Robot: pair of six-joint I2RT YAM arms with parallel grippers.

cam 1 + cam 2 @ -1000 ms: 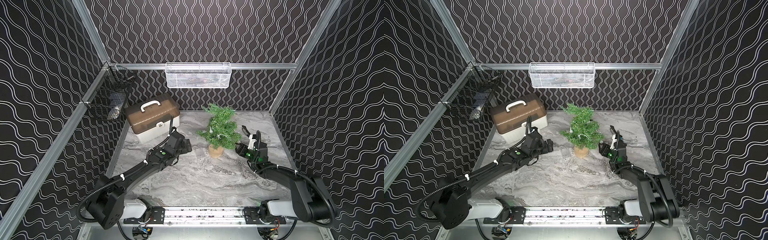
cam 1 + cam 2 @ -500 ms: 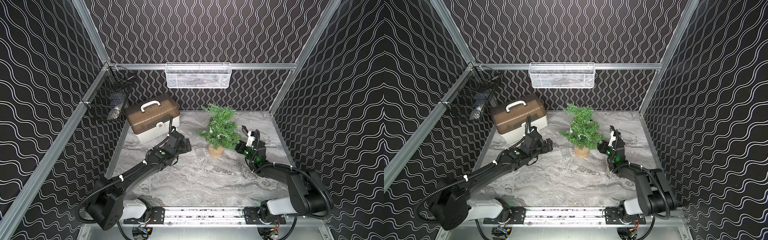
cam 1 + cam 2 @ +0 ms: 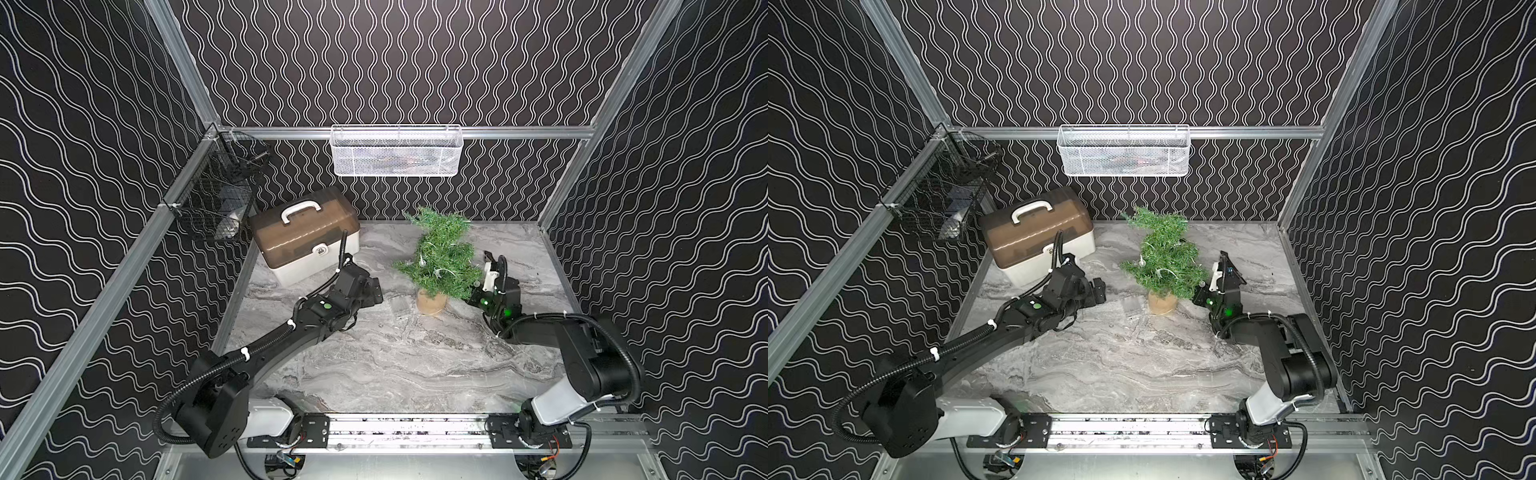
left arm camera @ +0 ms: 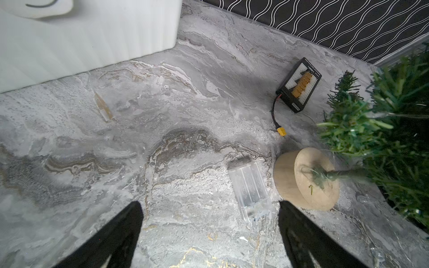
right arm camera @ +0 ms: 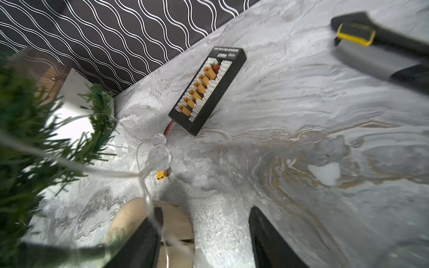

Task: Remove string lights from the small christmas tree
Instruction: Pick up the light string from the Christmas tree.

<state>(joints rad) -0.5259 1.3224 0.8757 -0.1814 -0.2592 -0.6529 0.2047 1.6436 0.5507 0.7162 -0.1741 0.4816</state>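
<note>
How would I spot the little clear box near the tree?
Find the small green tree on the marble table. Beside its tan base, on the side facing the brown-lidded case, lies a flat clear box. It is see-through and ribbed, unlike the black board with yellow plugs.

1 tree [image 3: 442, 257], 2 baskets [image 3: 397, 153], 1 box [image 3: 305, 237]
</note>
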